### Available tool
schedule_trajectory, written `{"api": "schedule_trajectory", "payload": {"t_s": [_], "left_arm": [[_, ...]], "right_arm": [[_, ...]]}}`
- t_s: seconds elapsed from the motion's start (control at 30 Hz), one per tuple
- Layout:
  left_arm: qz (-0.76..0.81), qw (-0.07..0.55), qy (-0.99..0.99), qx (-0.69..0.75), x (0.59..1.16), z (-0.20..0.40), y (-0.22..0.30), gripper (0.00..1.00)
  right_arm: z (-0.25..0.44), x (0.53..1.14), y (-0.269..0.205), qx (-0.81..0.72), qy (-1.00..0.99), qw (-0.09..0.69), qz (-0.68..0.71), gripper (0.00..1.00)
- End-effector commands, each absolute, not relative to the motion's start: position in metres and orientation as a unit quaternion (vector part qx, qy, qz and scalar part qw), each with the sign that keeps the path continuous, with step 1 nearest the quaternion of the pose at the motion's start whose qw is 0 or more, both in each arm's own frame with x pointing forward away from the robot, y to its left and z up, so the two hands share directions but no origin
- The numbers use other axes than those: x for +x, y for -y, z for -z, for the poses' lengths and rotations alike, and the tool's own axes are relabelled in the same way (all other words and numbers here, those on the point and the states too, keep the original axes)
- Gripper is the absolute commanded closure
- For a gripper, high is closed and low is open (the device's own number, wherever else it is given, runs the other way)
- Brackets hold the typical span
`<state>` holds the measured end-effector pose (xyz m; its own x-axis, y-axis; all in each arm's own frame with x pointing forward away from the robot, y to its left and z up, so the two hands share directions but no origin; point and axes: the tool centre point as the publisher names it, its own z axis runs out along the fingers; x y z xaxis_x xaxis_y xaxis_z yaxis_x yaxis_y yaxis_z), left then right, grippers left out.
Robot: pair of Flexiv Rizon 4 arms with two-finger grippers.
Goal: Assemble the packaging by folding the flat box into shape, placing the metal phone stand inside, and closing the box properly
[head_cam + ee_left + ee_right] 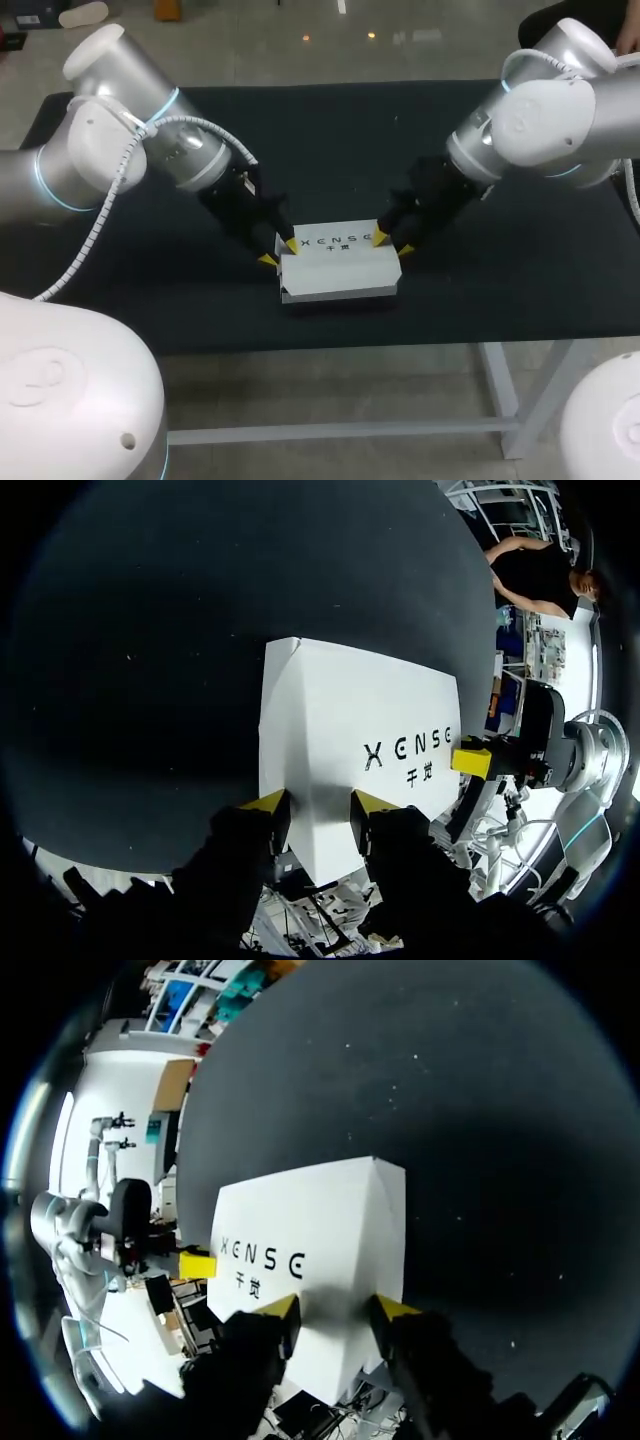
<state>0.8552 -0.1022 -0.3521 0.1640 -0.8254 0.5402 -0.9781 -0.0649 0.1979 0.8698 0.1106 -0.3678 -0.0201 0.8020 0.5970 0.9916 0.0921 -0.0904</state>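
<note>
The white rectangular cardboard box with dark lettering on its lid (338, 265) lies flat on the black-covered bench (480, 300), a little toward 6 o'clock from the middle in the head view. It looks formed, with its top face up. The metal phone stand is nowhere to be seen, so you cannot confirm from here that it is inside.

Your left pincer (280, 252) is at the box's 9 o'clock end and your right pincer (392, 243) at its 3 o'clock end, each close against the cardboard. Neither wrist view shows whether a pincer is clamped on the end or only set about it, so I cannot tell for either.

This looks like the closing step, seating the end flaps. Press both ends inward evenly, so the box does not skid toward 9 or 3 o'clock. Push along the long axis, low on the end faces. Thin card will likely buckle if you bear down on the lid or squeeze one corner.

The dark cover shows on every side of the box. There is more of it toward 12 o'clock than toward 6, so if the box must slide, send it toward 12.
</note>
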Motion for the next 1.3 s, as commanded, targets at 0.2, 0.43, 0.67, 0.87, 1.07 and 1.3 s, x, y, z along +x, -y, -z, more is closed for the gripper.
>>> {"api": "schedule_trajectory", "payload": {"t_s": [0.2,0.43,0.67,0.87,1.07,1.3], "left_arm": [[-0.135,0.269,0.629,0.717,0.8608,0.351,0.1044,0.53],[-0.135,0.269,0.629,0.717,0.8608,0.351,0.1044,0.51],[-0.135,0.269,0.629,0.717,0.8608,0.351,0.1044,0.53],[-0.135,0.269,0.629,0.717,0.8608,0.351,0.1044,0.53],[-0.135,0.269,0.629,0.717,0.8608,0.351,0.1044,0.53],[-0.135,0.269,0.629,0.717,0.8608,0.351,0.1044,0.51]], "right_arm": [[0.3666,0.8754,-0.1082,-0.65,0.686,0.28,0.17,0.52],[0.3666,0.8754,-0.1082,-0.65,0.686,0.28,0.17,0.51],[0.3666,0.8754,-0.1082,-0.65,0.686,0.28,0.17,0.55],[0.3666,0.8754,-0.1082,-0.65,0.686,0.28,0.17,0.53],[0.3666,0.8754,-0.1082,-0.65,0.686,0.28,0.17,0.56],[0.3666,0.8754,-0.1082,-0.65,0.686,0.28,0.17,0.56]]}}
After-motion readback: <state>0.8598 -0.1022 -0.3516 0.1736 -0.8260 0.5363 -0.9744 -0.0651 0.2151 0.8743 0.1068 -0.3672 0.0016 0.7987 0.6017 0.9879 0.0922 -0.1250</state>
